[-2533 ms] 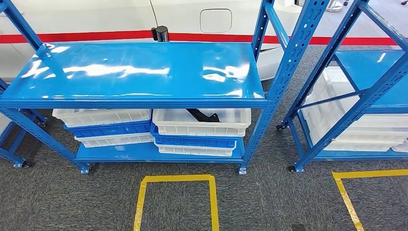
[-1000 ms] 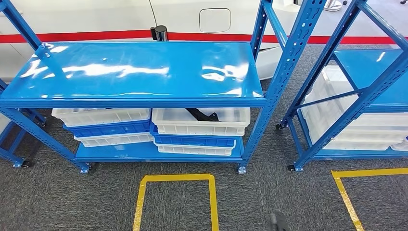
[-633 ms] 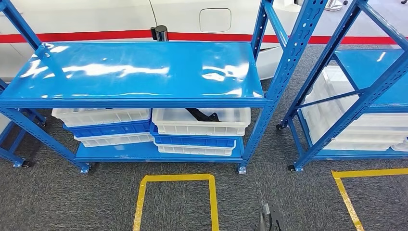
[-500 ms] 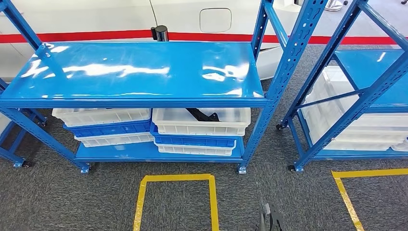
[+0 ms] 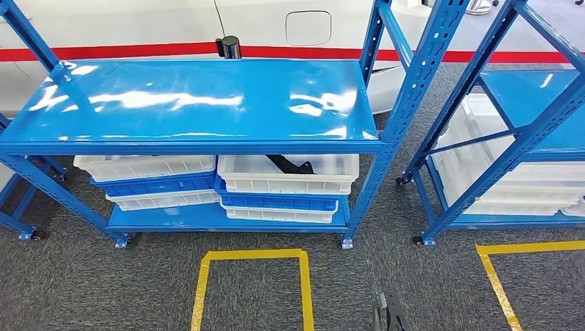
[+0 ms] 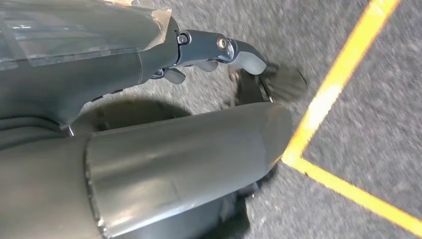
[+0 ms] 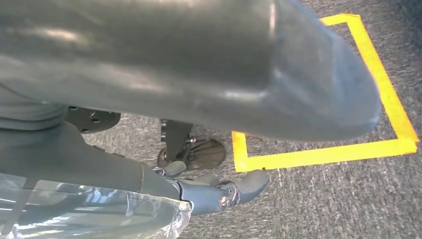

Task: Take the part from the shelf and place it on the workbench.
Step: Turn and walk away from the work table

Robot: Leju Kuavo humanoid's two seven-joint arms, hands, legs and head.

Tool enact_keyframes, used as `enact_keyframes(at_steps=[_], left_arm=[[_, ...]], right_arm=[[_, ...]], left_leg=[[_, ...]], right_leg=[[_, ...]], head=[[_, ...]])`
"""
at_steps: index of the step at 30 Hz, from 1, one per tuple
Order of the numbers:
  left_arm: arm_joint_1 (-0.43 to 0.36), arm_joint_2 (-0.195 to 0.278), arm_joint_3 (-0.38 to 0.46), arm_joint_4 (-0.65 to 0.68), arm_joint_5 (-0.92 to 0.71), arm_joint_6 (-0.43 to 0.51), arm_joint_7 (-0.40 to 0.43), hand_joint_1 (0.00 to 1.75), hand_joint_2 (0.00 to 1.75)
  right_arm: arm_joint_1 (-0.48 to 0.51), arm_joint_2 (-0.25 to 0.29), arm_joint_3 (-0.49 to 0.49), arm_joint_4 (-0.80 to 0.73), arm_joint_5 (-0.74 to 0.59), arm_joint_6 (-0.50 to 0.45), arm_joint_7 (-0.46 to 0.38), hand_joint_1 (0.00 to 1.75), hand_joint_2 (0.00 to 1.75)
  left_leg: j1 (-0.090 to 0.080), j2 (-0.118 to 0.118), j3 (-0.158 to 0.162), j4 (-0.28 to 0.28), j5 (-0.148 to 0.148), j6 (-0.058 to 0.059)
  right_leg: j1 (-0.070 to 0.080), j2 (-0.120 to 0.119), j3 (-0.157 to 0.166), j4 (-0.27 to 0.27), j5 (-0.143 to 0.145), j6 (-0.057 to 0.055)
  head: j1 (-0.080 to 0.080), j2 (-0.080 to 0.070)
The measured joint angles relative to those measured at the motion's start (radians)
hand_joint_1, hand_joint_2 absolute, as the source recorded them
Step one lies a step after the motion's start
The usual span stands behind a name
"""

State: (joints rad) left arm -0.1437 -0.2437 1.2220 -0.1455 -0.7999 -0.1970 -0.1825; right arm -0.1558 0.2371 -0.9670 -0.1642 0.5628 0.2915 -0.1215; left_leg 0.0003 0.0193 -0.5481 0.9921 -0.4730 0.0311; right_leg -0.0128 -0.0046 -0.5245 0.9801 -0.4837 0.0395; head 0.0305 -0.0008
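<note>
The part (image 5: 290,164) is a black angular piece lying in the upper white tray (image 5: 290,183) on the right of the blue shelf's (image 5: 200,100) low level, half hidden under the shiny top board. The shelf stands a step ahead of me across the carpet. My left hand (image 6: 199,47) hangs beside my body over the grey carpet, fingers loosely apart and holding nothing. My right hand (image 7: 204,191) hangs the same way on the other side, also with nothing in it.
White and blue trays (image 5: 155,183) are stacked at the left of the low level. A second blue rack (image 5: 524,138) with white trays stands to the right. Yellow tape squares (image 5: 252,256) mark the carpet. A white vehicle body (image 5: 138,24) with a red stripe lies behind.
The view has barely shifted. A dark part of my body has come in at the bottom edge of the head view, right of the yellow square. The part lies as before.
</note>
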Motion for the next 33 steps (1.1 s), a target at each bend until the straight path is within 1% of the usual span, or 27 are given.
enact_keyframes(at_steps=[3, 7, 12, 14, 18, 23, 30, 32, 33], left_arm=[[0.019, 0.024, 0.001, 0.004, -0.004, -0.009, -0.004, 0.0, 0.0], [0.025, 0.04, 0.0, 0.01, -0.01, -0.023, -0.009, 0.0, 0.0], [0.037, 0.087, 0.0, 0.019, -0.027, -0.105, -0.013, 0.0, 0.0], [0.039, 0.1, 0.0, 0.021, -0.024, -0.088, 0.005, 0.0, 0.0], [0.037, 0.091, 0.006, 0.03, -0.018, -0.011, 0.03, 0.0, 0.0], [0.036, 0.079, 0.012, 0.044, -0.018, -0.006, 0.031, 0.0, 0.0], [0.037, 0.079, 0.025, 0.051, -0.018, -0.004, 0.04, 0.0, 0.0], [0.038, 0.078, 0.028, 0.052, -0.026, 0.011, 0.012, 0.0, 0.87], [0.04, 0.077, 0.029, 0.052, -0.031, 0.023, -0.021, 0.0, 1.31]], right_arm=[[-0.001, -0.002, 0.0, 0.0, -0.004, -0.002, 0.01, 0.0, 0.0], [-0.001, -0.002, 0.0, 0.0, -0.005, -0.009, 0.008, 0.0, 0.0], [0.004, 0.0, 0.007, 0.0, 0.003, -0.013, -0.031, 0.0, 0.0], [0.01, 0.0, 0.013, 0.0, 0.01, -0.017, -0.052, 0.0, 0.0], [0.02, 0.001, 0.024, 0.0, 0.021, -0.044, -0.062, 0.0, 0.0], [0.028, 0.002, 0.039, 0.0, 0.032, -0.058, -0.062, 0.0, 0.0], [0.03, 0.004, 0.048, 0.0, 0.04, -0.063, -0.072, 0.0, 0.0], [0.031, 0.004, 0.053, -0.001, 0.049, -0.047, -0.101, 0.0, 0.0], [0.032, 0.003, 0.058, -0.003, 0.051, -0.036, -0.128, 0.0, 0.0]], left_leg=[[0.0, 0.0, -0.001, 0.0, 0.0, 0.0], [0.0, 0.0, -0.001, 0.0, 0.0, 0.0], [0.0, 0.0, 0.0, 0.0, 0.0, 0.0], [0.0, 0.0, 0.0, 0.0, 0.0, 0.0], [0.0, 0.0, -0.001, 0.0, 0.0, 0.0], [0.0, 0.0, -0.001, 0.0, 0.0, 0.0], [0.0, 0.0, -0.001, 0.0, 0.0, 0.0], [0.0, 0.0, -0.001, 0.0, 0.0, 0.0], [0.0, 0.0, -0.001, 0.0, 0.0, 0.0]], right_leg=[[0.0, 0.0, -0.001, 0.0, 0.0, 0.0], [0.0, 0.0, 0.0, 0.0, 0.0, 0.0], [0.0, 0.0, 0.0, 0.0, 0.0, 0.0], [0.0, 0.0, 0.0, 0.0, 0.0, 0.0], [0.0, 0.0, -0.001, 0.0, 0.0, 0.0], [0.0, 0.0, -0.001, 0.0, 0.0, 0.0], [0.0, 0.0, 0.0, 0.0, 0.0, 0.0], [0.0, 0.0, 0.0, 0.0, 0.0, 0.0], [0.0, 0.0, 0.0, 0.0, 0.0, 0.0]], head=[[0.0, 0.0], [0.0, 0.0], [0.0, 0.0], [0.0, 0.0], [0.0, 0.0], [0.0, 0.0], [0.0, 0.0], [0.0, 0.0], [0.0, 0.0]])
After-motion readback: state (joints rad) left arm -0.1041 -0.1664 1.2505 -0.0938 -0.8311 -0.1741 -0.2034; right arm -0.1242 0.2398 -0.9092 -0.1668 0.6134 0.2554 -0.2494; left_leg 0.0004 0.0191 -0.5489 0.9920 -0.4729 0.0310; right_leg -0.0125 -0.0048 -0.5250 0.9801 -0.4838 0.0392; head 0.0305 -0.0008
